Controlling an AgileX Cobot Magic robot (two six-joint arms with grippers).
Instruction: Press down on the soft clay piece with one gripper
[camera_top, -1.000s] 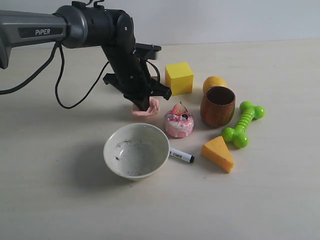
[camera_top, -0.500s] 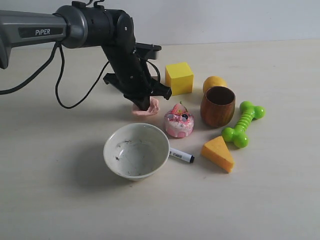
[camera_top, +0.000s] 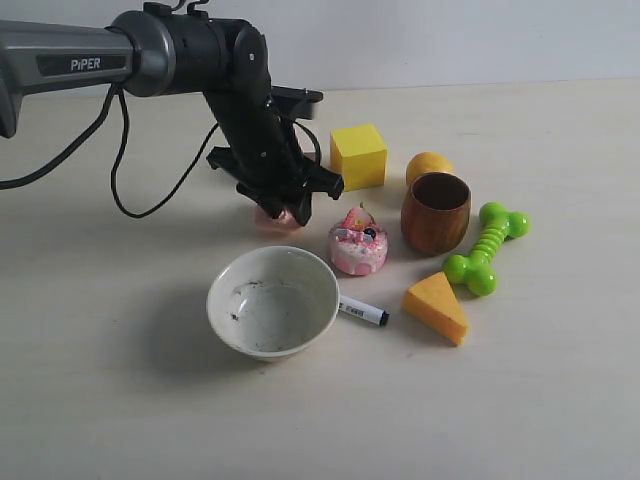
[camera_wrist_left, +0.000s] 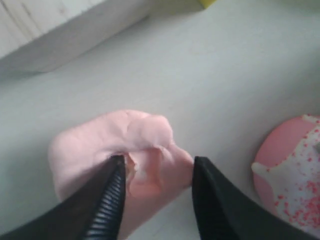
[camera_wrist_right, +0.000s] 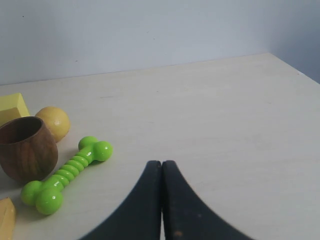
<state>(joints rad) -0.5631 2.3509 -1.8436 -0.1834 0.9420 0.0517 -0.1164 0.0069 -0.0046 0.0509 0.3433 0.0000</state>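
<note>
The soft clay piece (camera_top: 268, 217) lies on the table between the white bowl and the yellow cube, mostly hidden under my left gripper (camera_top: 290, 210) in the exterior view. In the left wrist view the clay (camera_wrist_left: 100, 145) is a pale pink, dented lump. My left gripper (camera_wrist_left: 158, 167) is down on it with its jaws apart. One fingertip digs into the clay's top and the other touches its edge, with a clay bump between them. My right gripper (camera_wrist_right: 161, 165) is shut and empty over bare table, away from the clay.
A pink-and-white toy cake (camera_top: 358, 245) sits right beside the clay. Nearby are a white bowl (camera_top: 273, 300), a marker (camera_top: 365, 313), a yellow cube (camera_top: 358, 155), a wooden cup (camera_top: 436, 212), a yellow ball (camera_top: 428, 163), a green bone toy (camera_top: 487, 247) and an orange wedge (camera_top: 436, 305).
The left gripper has spread its fingers at the clay. The pink clay that showed to the right of the fingers has shifted left and now shows between and left of them.
</note>
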